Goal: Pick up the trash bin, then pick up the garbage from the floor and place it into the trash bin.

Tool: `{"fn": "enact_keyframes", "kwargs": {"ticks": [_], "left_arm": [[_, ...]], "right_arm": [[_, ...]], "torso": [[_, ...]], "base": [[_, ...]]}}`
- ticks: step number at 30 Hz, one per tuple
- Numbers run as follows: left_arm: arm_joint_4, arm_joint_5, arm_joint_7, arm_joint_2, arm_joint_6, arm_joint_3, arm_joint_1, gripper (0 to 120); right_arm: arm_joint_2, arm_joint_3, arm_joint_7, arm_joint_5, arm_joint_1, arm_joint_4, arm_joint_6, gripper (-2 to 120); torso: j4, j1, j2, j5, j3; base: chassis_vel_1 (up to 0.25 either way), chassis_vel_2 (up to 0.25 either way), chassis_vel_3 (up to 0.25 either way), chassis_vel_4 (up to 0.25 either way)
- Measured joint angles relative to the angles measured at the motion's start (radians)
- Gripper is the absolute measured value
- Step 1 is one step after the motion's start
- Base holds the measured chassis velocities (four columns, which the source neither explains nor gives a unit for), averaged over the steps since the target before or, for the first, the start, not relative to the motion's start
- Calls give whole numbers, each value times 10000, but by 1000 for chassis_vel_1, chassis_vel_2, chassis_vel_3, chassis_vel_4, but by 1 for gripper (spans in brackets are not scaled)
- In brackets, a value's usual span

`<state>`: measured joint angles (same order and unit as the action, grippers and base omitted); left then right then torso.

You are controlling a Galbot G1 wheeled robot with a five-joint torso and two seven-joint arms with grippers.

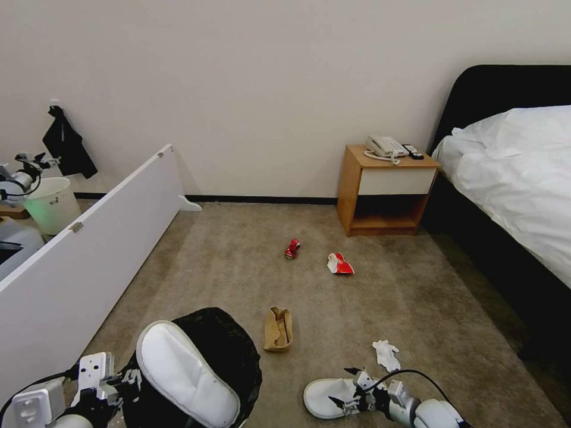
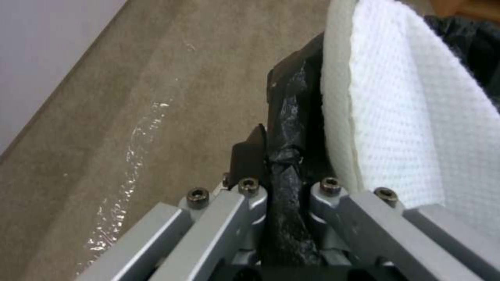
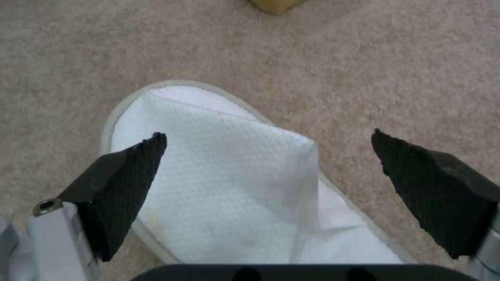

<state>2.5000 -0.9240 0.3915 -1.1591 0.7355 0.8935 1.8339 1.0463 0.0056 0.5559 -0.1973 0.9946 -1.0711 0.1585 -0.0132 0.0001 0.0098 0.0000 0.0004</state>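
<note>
Gripping the bag-covered rim of the bin (image 1: 229, 351), the left gripper (image 2: 284, 164) is seen at the lower left of the head view, its fingers closed tight on the black bag. One slipper (image 1: 184, 377) lies across the bin mouth, w/ part of it over the rim. The right gripper (image 3: 265, 164) is held just above a 2nd slipper (image 1: 327, 397) on the carpet (image 1: 416, 309), its fingers spread wide on both sides of it, nothing held. Near this slipper a tissue (image 1: 386, 355) is seen. A paper bag (image 1: 278, 329) lies beside the bin. Further off, towards the nightstand (image 1: 386, 190), a can (image 1: 292, 248) and a wrapper (image 1: 339, 264) are lying apart.
</note>
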Motion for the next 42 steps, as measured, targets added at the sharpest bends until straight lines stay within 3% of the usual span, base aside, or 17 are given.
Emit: {"fn": "enact_keyframes", "kwargs": {"ticks": [5,8,15,17,21,23,33,42], "left_arm": [[0,0,0,-4,0,-6,5,4],[0,0,0,-12,0,-13,10,4],[0,0,0,-16,-1,-7,32,4],[0,1,0,-27,0,-14,27,4],[0,1,0,-28,0,-20,17,4],[0,1,-1,-30,0,-23,8,4],[0,0,-6,-29,0,-46,5,4],[0,8,-10,-29,0,-59,22,4]], "right_arm": [[136,-23,130,4,-88,204,16,100],[183,-56,219,1,-120,311,16,93],[361,-67,232,-15,-259,577,27,71],[395,-81,246,-21,-309,630,30,57],[386,-84,256,-24,-310,635,31,51],[335,-46,263,-25,-256,637,42,36],[133,112,279,-22,-71,516,64,4],[-29,275,288,-20,175,261,73,0]], "torso": [[0,0,0,-1,0],[0,0,0,0,0],[0,0,0,0,0],[1,0,0,0,0],[0,0,0,1,0],[1,0,0,1,0],[0,0,0,0,0],[1,0,0,1,0]], "base": [[0,0,0,0],[0,0,0,0],[0,0,0,0],[0,0,0,0],[0,0,0,0],[0,0,0,0],[0,0,0,0],[0,0,0,0]]}}
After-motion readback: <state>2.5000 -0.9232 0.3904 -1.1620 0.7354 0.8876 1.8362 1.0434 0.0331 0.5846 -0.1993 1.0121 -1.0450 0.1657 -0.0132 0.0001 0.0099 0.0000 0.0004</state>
